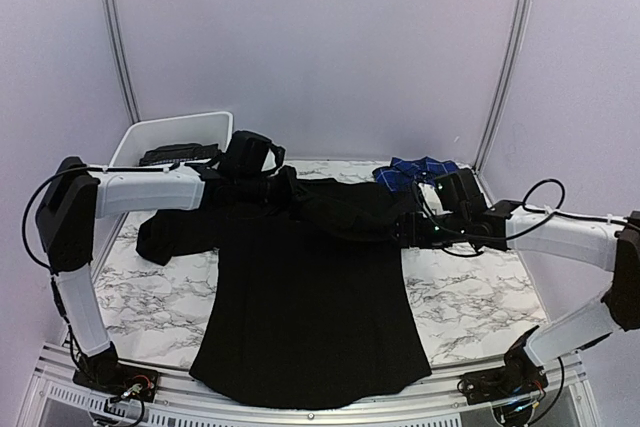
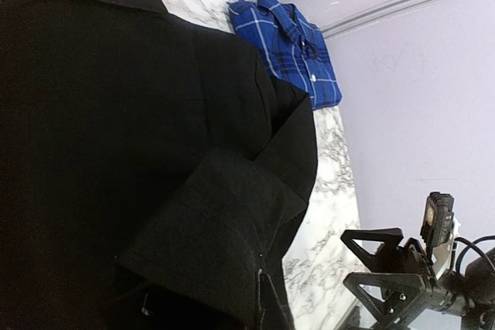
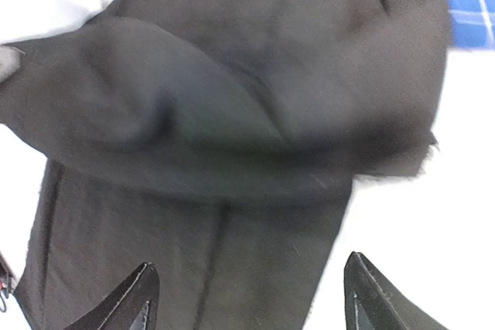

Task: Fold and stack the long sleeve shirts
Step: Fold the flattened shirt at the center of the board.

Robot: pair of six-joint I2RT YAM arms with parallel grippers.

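A large black long sleeve shirt lies spread on the marble table, collar at the back. Its left sleeve trails off to the left. Its right sleeve is drawn across the chest towards the left, raised in a bulge. My left gripper sits at the sleeve's cuff end; the cuff hangs right at its jaws and black cloth hides the fingers. My right gripper is open and empty above the shirt's right edge. The folded blue plaid shirt lies at the back right.
A white plastic bin with dark items inside stands at the back left, behind my left arm. Bare marble shows on both sides of the black shirt's body. The shirt's hem reaches the table's near edge. My right arm shows in the left wrist view.
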